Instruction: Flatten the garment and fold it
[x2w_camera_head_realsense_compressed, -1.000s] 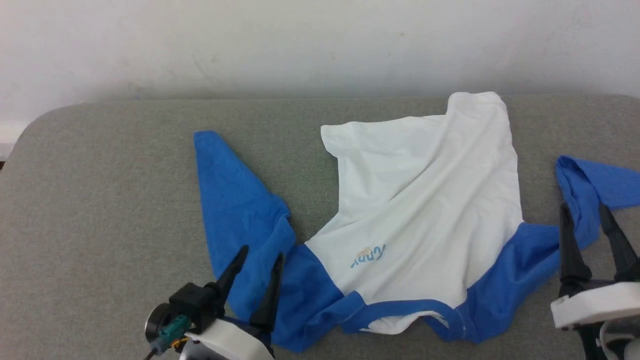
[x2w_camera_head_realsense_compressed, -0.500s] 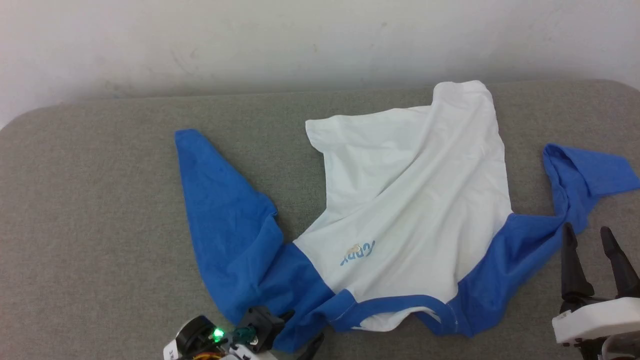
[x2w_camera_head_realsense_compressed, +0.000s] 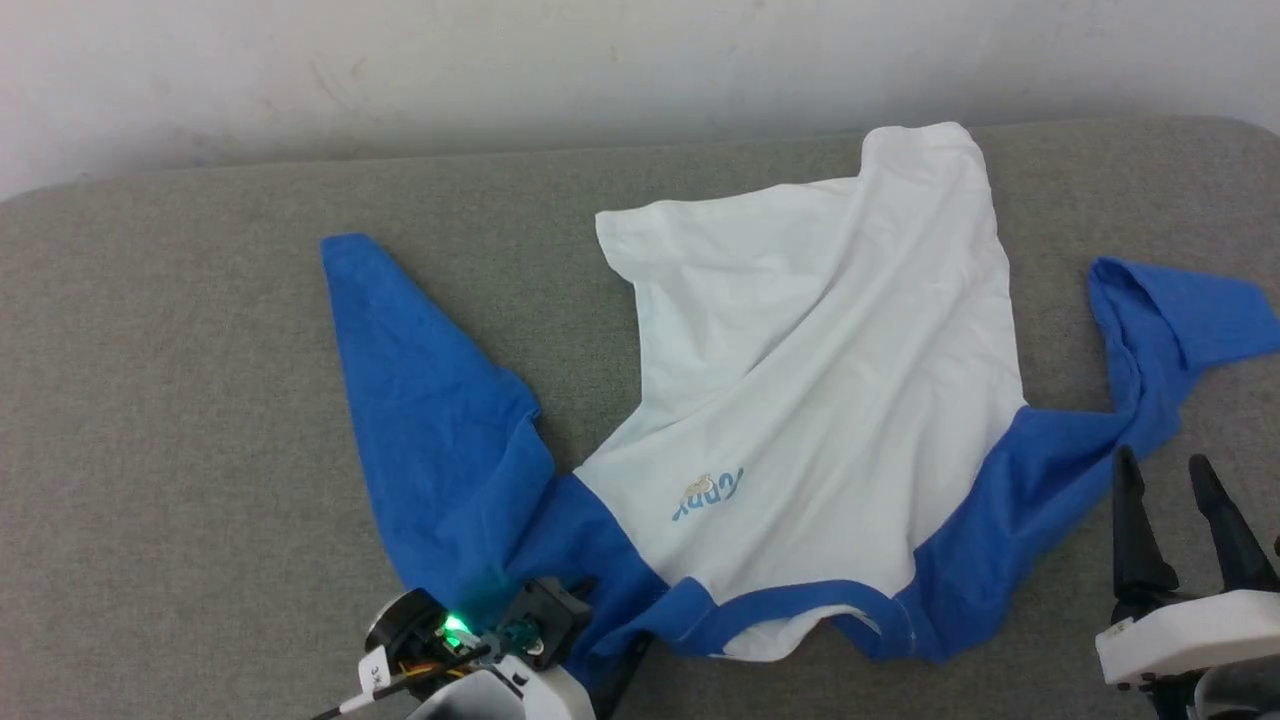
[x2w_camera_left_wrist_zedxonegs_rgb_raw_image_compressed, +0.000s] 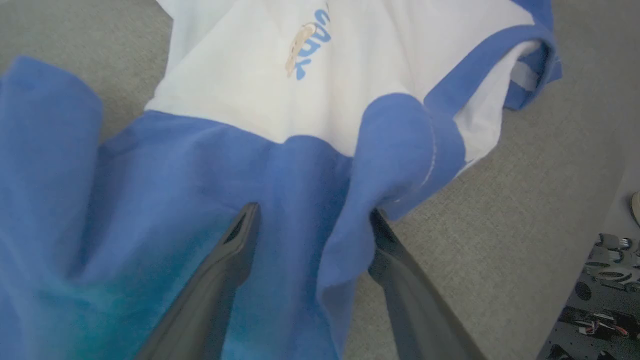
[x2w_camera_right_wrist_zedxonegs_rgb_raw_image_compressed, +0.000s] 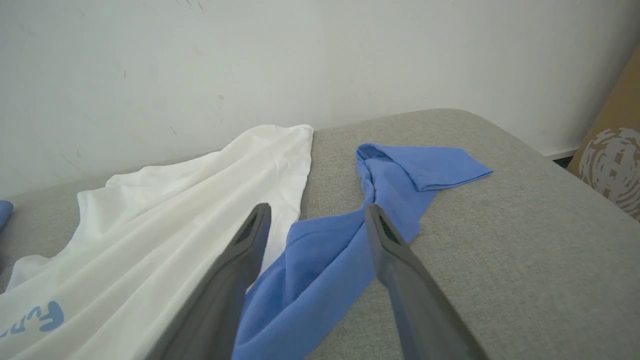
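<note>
Your left pincer (x2w_camera_left_wrist_zedxonegs_rgb_raw_image_compressed: 314, 209) and right pincer (x2w_camera_head_realsense_compressed: 1160, 460) both stand wide open at the collar end of the thin white fabric shirt with bright blue long sleeves (x2w_camera_head_realsense_compressed: 820, 380).

Your left pincer's dark fingers straddle a bunched blue shoulder fold, with nothing pinched. Your right pincer holds nothing, its tips just beside the twisted right sleeve (x2w_camera_head_realsense_compressed: 1170, 330). Just beyond your left pincer's tips sit the small tan bear patch (x2w_camera_left_wrist_zedxonegs_rgb_raw_image_compressed: 300, 42) and the light-blue lettering (x2w_camera_head_realsense_compressed: 712, 492). Ahead and to its left the left sleeve (x2w_camera_head_realsense_compressed: 420, 400) fans out. Farther on, the rumpled white body stretches across the flat grey woven cushion (x2w_camera_head_realsense_compressed: 150, 400) towards the plain white wall (x2w_camera_head_realsense_compressed: 500, 60).
</note>
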